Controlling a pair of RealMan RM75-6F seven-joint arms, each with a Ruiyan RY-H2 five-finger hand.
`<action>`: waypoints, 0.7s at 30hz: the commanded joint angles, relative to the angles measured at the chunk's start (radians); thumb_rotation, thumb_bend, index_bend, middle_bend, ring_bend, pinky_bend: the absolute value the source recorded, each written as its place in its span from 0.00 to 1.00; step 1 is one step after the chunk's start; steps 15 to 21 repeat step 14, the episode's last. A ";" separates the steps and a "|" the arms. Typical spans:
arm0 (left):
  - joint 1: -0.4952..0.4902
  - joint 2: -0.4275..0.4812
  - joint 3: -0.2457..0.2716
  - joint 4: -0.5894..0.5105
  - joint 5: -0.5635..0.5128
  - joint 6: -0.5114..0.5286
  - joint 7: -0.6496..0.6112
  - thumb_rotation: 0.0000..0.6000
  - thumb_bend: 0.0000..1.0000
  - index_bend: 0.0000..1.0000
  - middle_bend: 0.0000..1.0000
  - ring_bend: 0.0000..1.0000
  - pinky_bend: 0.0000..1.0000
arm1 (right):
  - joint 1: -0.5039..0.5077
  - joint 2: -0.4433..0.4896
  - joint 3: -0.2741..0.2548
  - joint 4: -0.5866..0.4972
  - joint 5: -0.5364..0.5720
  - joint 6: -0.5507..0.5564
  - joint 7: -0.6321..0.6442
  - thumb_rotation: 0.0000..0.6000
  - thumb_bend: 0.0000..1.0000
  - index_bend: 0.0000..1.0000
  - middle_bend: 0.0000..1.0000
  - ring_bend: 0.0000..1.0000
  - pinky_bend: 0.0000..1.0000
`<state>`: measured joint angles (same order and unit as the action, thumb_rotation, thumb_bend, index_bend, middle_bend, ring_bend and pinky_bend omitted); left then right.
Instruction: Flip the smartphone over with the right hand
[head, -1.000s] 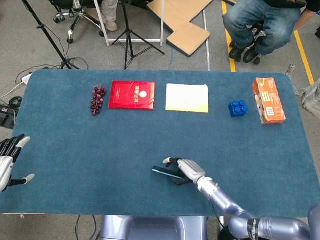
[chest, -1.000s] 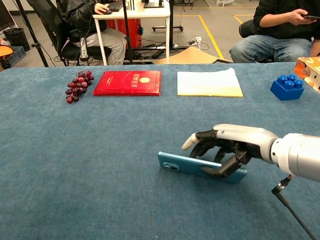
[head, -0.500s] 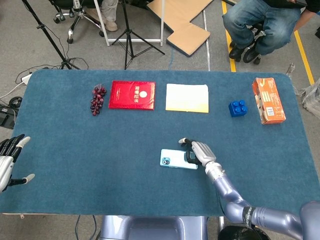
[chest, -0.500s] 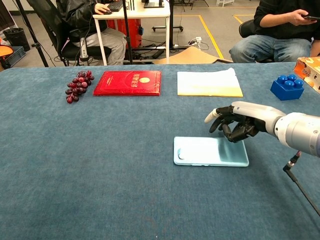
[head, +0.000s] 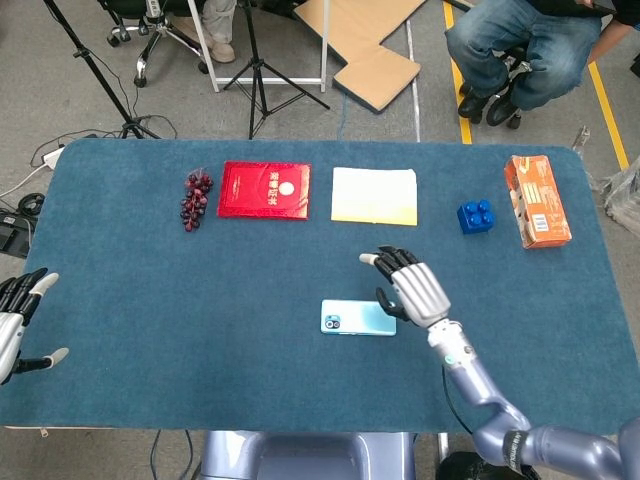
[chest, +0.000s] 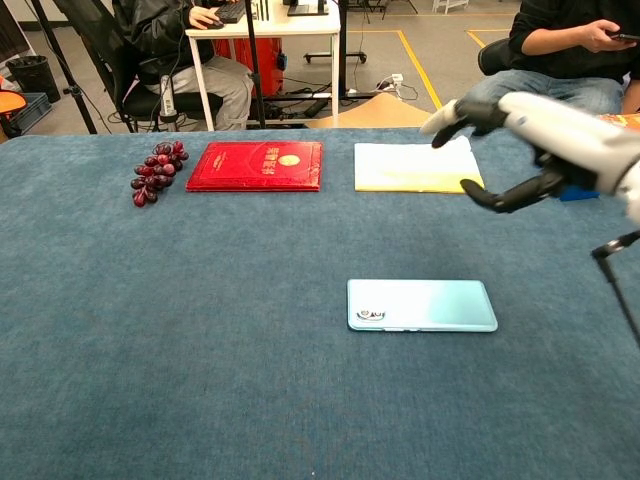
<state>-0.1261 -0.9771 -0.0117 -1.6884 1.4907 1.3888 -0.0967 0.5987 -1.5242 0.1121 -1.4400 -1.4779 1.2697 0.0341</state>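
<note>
The light blue smartphone (head: 358, 318) (chest: 421, 305) lies flat on the blue table, back side up, its camera at the left end. My right hand (head: 410, 285) (chest: 530, 135) hovers above and to the right of it, fingers spread, holding nothing and clear of the phone. My left hand (head: 18, 318) rests open at the table's left edge, far from the phone; the chest view does not show it.
Along the far side sit a bunch of dark grapes (head: 195, 198), a red booklet (head: 264, 189), a pale yellow paper pad (head: 374, 195), a blue toy brick (head: 475, 215) and an orange carton (head: 536, 200). People sit beyond the table.
My right hand laid the phone down flat with its back up, let go, and lifted up and away to the right. The left hand has not moved.
</note>
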 joint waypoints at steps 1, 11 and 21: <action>0.005 0.001 -0.001 0.005 0.010 0.015 -0.009 1.00 0.00 0.00 0.00 0.00 0.00 | -0.072 0.108 -0.049 -0.051 -0.089 0.114 -0.037 1.00 0.00 0.10 0.06 0.00 0.00; 0.032 0.000 0.001 0.017 0.045 0.086 -0.022 1.00 0.00 0.00 0.00 0.00 0.00 | -0.288 0.306 -0.117 -0.249 -0.085 0.335 -0.164 1.00 0.00 0.03 0.00 0.00 0.00; 0.040 0.008 0.005 0.017 0.061 0.103 -0.043 1.00 0.00 0.00 0.00 0.00 0.00 | -0.346 0.349 -0.138 -0.272 -0.087 0.385 -0.169 1.00 0.00 0.03 0.00 0.00 0.00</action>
